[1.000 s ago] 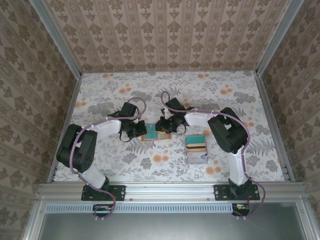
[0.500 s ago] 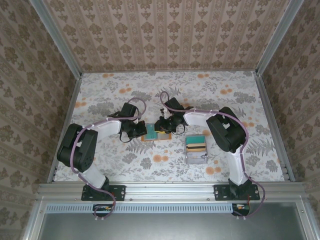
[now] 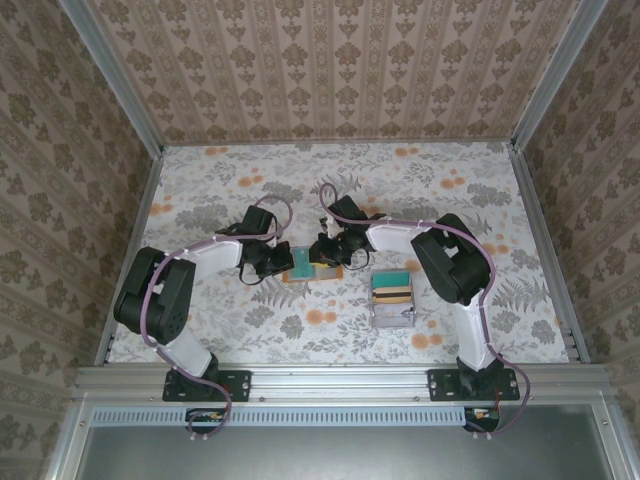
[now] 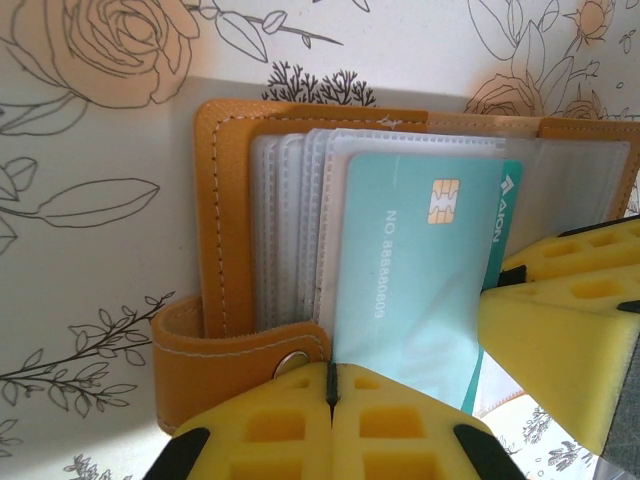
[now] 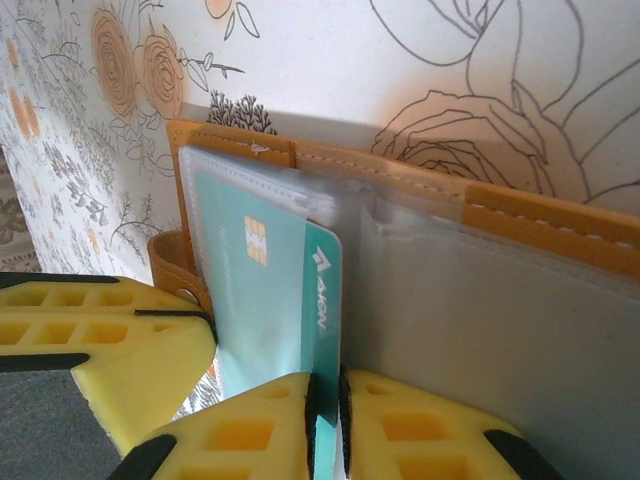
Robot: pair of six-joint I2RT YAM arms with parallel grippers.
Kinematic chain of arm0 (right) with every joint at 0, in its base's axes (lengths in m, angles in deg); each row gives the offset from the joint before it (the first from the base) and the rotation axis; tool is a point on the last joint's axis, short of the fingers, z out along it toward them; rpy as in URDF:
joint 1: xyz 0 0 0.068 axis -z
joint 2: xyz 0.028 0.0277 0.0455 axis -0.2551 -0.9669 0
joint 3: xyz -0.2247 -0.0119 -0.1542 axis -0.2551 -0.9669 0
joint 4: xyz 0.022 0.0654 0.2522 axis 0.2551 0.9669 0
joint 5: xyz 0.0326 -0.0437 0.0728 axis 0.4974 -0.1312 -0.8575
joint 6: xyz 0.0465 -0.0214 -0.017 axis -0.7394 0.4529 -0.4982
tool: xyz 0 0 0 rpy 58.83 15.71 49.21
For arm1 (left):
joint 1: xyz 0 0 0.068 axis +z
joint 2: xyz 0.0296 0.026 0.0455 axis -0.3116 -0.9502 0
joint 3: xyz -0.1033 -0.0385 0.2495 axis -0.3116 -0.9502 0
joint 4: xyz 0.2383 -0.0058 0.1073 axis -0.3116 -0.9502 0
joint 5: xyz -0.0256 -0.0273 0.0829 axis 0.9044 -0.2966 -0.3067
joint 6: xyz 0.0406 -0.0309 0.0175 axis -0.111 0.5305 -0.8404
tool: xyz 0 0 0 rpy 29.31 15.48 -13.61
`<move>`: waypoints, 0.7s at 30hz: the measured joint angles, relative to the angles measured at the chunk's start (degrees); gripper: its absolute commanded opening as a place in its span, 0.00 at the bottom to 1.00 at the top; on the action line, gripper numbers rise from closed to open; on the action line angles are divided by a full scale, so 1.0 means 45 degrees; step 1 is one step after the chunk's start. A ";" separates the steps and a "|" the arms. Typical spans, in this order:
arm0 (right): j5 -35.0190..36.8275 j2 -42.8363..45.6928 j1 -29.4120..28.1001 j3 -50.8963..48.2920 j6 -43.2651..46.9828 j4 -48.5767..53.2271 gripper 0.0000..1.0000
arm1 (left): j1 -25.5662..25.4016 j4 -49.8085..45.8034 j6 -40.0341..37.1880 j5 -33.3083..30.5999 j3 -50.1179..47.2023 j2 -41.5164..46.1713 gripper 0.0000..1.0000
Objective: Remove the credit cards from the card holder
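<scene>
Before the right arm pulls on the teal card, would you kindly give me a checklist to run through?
1. Card holder lying open on the table: ok.
2. Teal card partly out of its sleeve: ok.
3. Right gripper shut on the teal card's edge: not yet.
4. Left gripper shut beside the snap tab: ok.
5. Left gripper really pinning the holder: cannot tell.
6. Grey tray apart from the holder: ok.

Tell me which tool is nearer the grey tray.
Right. The right tool is closing on the teal card at the card holder, near the tray; the left tool sits on the holder's far side, farther from it.
</scene>
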 measured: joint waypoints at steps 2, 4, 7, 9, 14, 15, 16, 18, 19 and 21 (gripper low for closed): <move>-0.0073 -0.0024 -0.0005 0.0000 -0.0102 -0.0097 0.18 | -0.0015 0.0000 0.0000 0.0005 0.0000 0.0000 0.00; -0.0117 -0.0049 0.0000 0.0000 -0.0180 -0.0126 0.11 | -0.0126 0.0019 -0.0005 -0.0073 0.0000 0.0000 0.00; -0.0170 -0.0049 0.0058 0.0015 -0.0233 -0.0160 0.00 | -0.0180 0.0029 0.0000 -0.0160 0.0000 0.0000 0.00; -0.0165 -0.0049 0.0083 0.0015 -0.0262 -0.0194 0.00 | -0.0180 0.0039 0.0000 -0.0170 0.0000 0.0000 0.00; -0.0233 -0.0005 0.0194 -0.0185 -0.0257 -0.0442 0.00 | -0.0180 0.0044 0.0000 -0.0194 0.0000 0.0000 0.00; -0.0282 0.0053 0.0272 -0.0296 -0.0248 -0.0534 0.00 | -0.0180 0.0049 -0.0005 -0.0194 0.0000 0.0000 0.00; -0.0316 0.0117 0.0311 -0.0398 -0.0219 -0.0578 0.00 | -0.0180 0.0058 0.0000 -0.0189 0.0000 0.0000 0.00; -0.0359 0.0257 0.0423 -0.0554 -0.0199 -0.0578 0.00 | -0.0180 0.0058 0.0000 -0.0189 0.0000 0.0000 0.00; -0.0364 0.0325 0.0491 -0.0622 -0.0175 -0.0573 0.00 | -0.0180 0.0058 -0.0005 -0.0189 0.0000 0.0000 0.00; -0.0398 0.0413 0.0617 -0.0704 -0.0151 -0.0573 0.00 | -0.0180 0.0058 -0.0005 -0.0185 0.0000 0.0000 0.00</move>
